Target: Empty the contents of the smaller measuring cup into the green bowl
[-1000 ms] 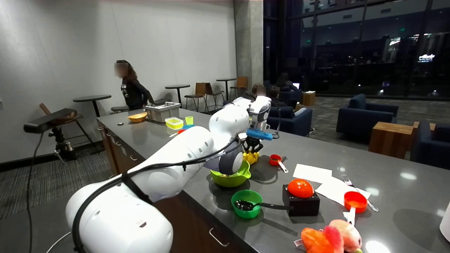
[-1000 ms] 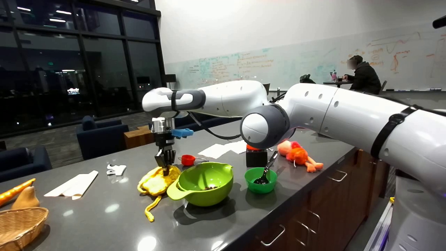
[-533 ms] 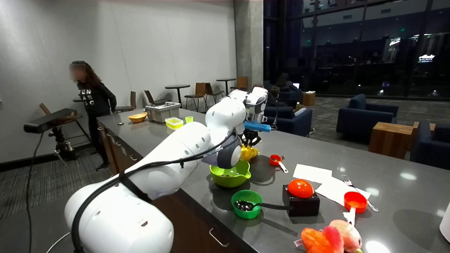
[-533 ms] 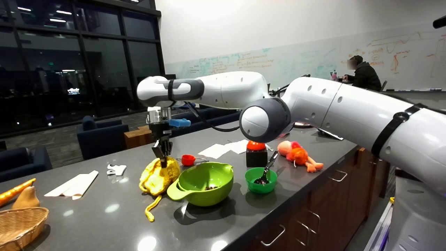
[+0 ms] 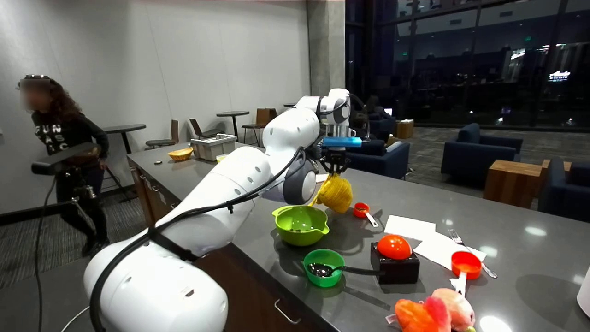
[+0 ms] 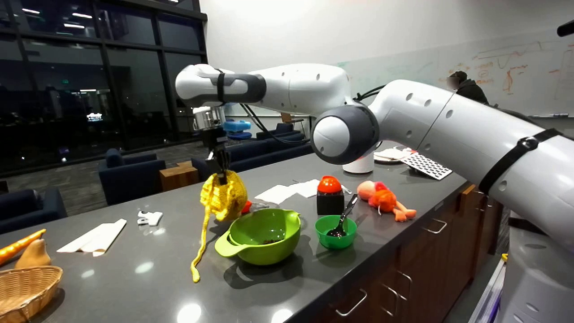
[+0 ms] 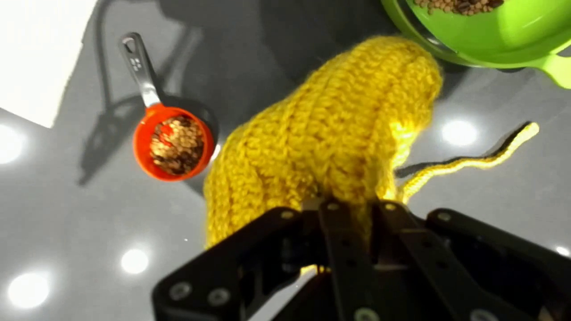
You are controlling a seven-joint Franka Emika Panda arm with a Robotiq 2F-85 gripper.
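Observation:
The smaller measuring cup, red with a grey handle, stands upright on the counter; the wrist view shows small tan and brown bits in the cup. In an exterior view the yellow knitted item partly hides the cup. The green bowl stands nearby with a few bits inside; the bowl also shows in an exterior view and in part in the wrist view. My gripper is shut on the yellow knitted item, which hangs above the counter between cup and bowl.
A dark-green container holds a black spoon. A black box with a red dome, a larger red cup, white paper, a fork and an orange plush toy lie around. A wicker basket stands at the edge.
My gripper has risen with the yellow knitted item, lifting its body off the counter and shifting toward the smaller cup. The cup and bowl have not moved. A person walked left in the background.

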